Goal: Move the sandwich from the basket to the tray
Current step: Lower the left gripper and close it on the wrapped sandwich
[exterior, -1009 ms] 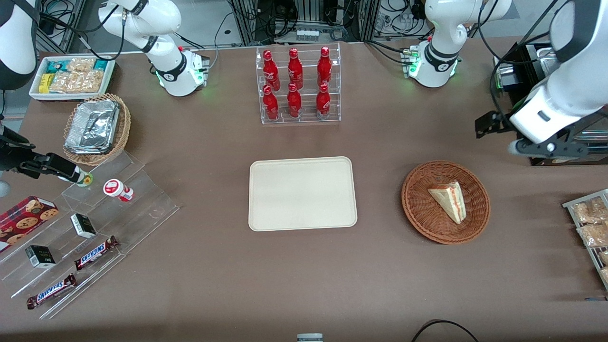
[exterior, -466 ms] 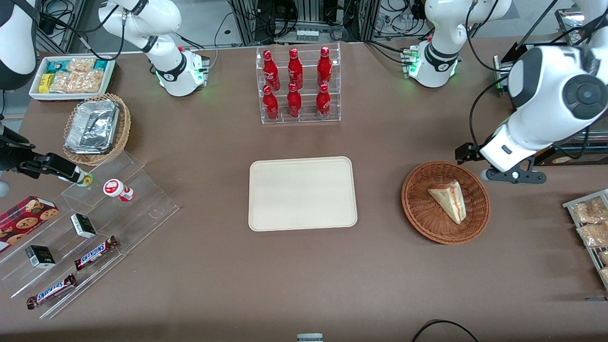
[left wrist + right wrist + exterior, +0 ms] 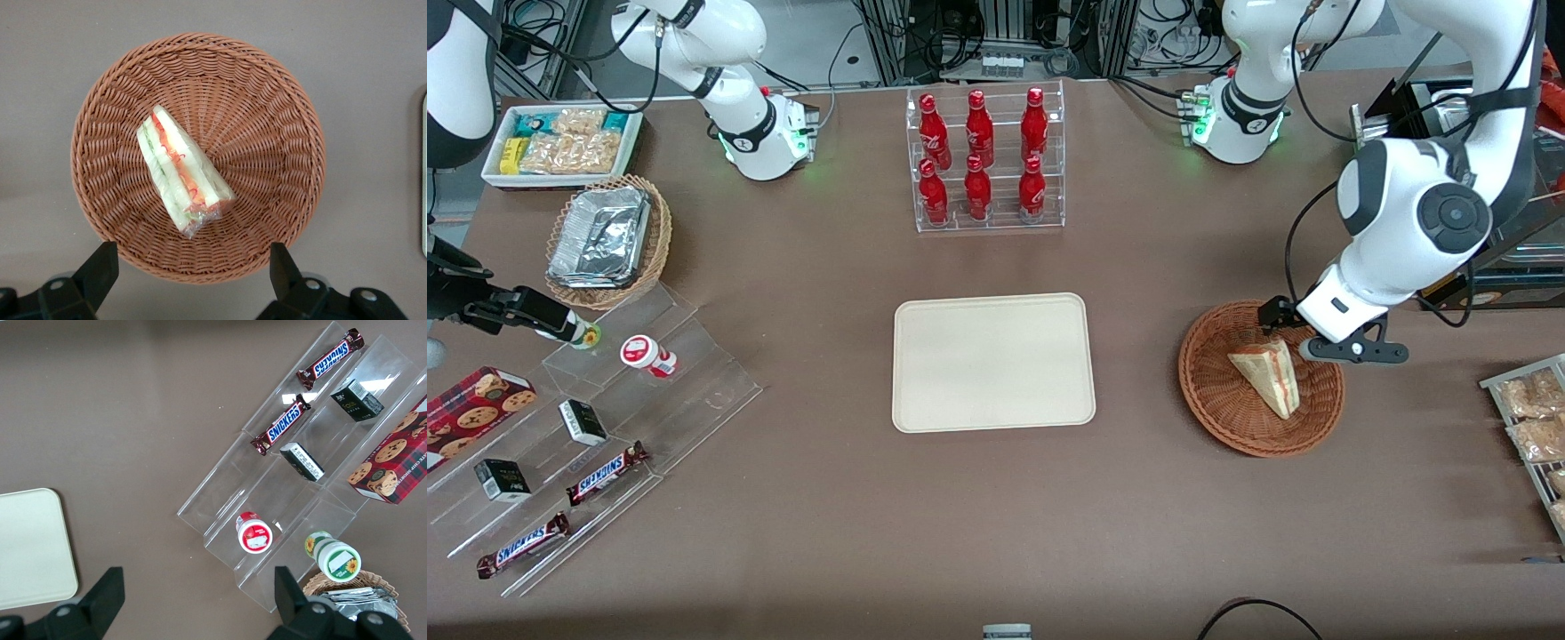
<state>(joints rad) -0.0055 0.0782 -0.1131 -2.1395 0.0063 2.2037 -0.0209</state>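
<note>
The sandwich [image 3: 1267,375] [image 3: 180,170], a wrapped pale wedge with red, orange and green layers, lies in the reddish-brown wicker basket [image 3: 1218,391] [image 3: 267,133]. My left gripper [image 3: 1307,342] [image 3: 190,267] hovers over the part of the basket's rim farthest from the front camera. It is open wide, with its black fingers [image 3: 100,267] apart and nothing between them. The sandwich lies just past the fingertips, untouched. The cream tray [image 3: 992,363] [image 3: 30,547] sits flat in the middle of the table, beside the basket toward the parked arm's end, with nothing on it.
A clear rack of red bottles [image 3: 987,160] stands farther from the front camera than the tray. A tan basket of foil containers [image 3: 609,240], a white snack bin [image 3: 560,142] and a clear stepped shelf [image 3: 605,427] lie toward the parked arm's end. Bagged snacks [image 3: 1534,418] lie beside the basket.
The left arm has swung in from the table's working-arm end and come down over the basket's rim. The sandwich, basket and tray have not moved.
</note>
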